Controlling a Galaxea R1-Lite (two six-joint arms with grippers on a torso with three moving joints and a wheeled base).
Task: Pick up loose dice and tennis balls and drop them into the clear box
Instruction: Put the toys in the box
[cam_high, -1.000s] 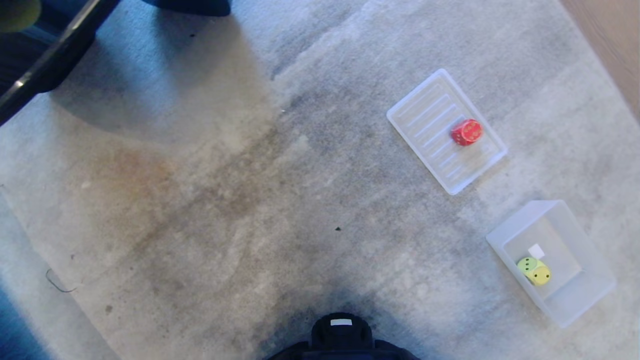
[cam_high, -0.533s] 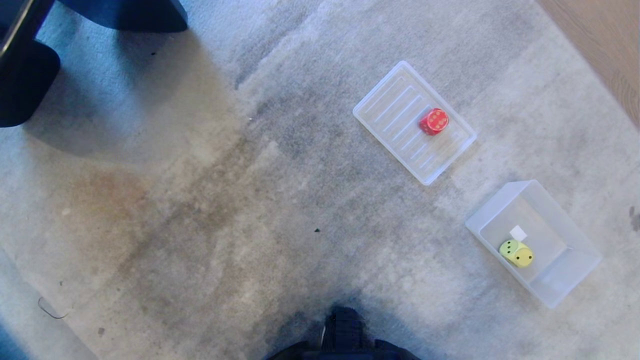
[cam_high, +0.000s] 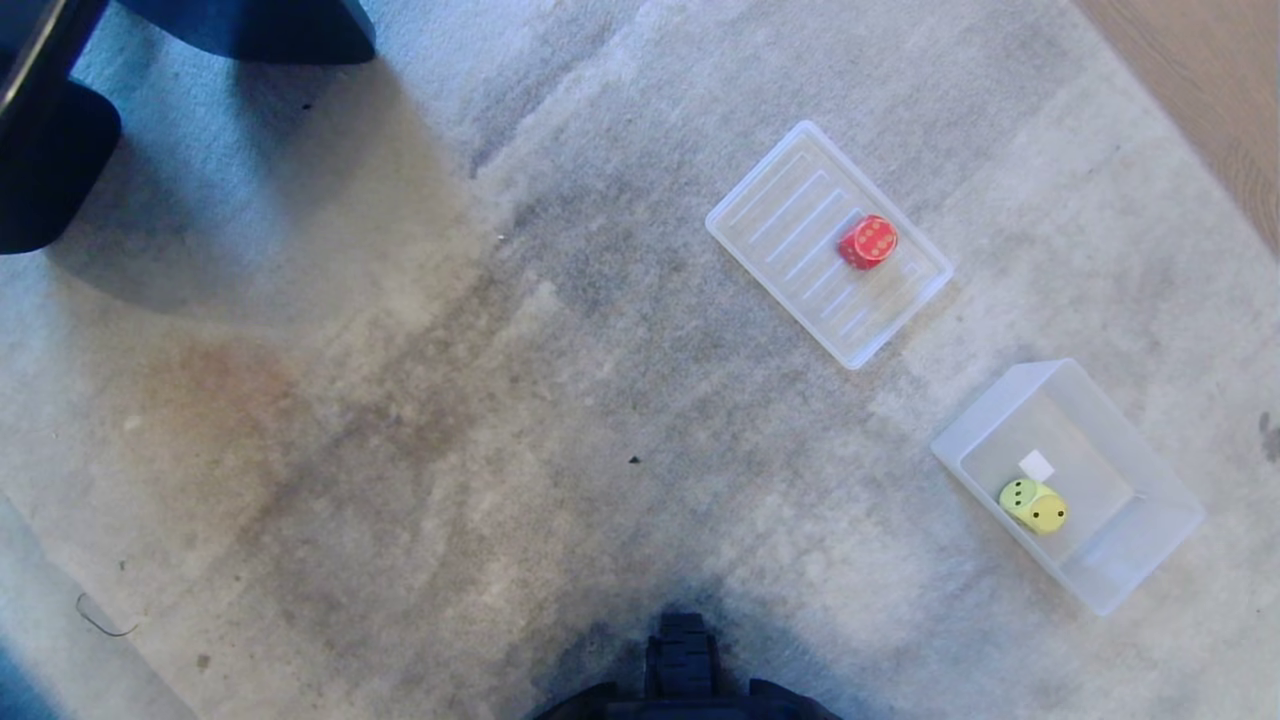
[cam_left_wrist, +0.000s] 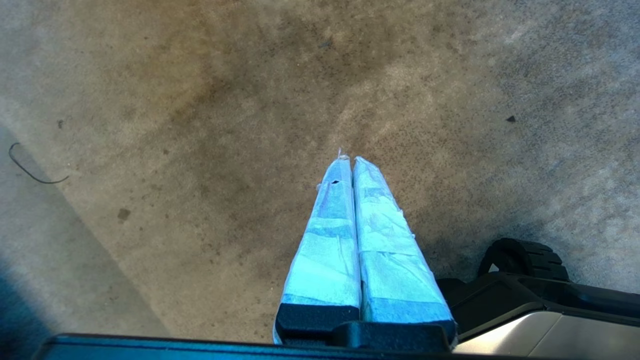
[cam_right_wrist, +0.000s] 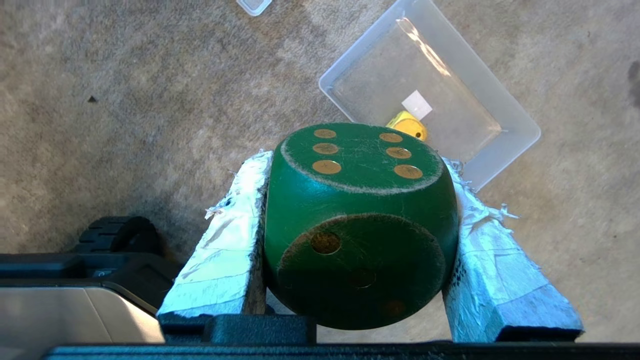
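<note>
- On the carpet (cam_high: 420, 400), to the robot's right, sits the clear box (cam_high: 1150, 470) with a yellow die (cam_high: 1047, 514) inside it.
- Beyond the box lies a ribbed tray (cam_high: 780, 210), apart from it, with the red die (cam_high: 867, 241) resting on it.
- Between its taped fingers (cam_right_wrist: 225, 250) the right pincer (cam_right_wrist: 357, 160) clamps the green die (cam_right_wrist: 357, 225), six pips facing away from the wrist; the box lies on the carpet beyond it.
- Over bare carpet hangs the left pincer (cam_left_wrist: 348, 161), its two fingers pressed together and holding nothing.
- Neither arm shows in the head view; a dark furniture base (cam_high: 50, 160) stands far left.
</note>
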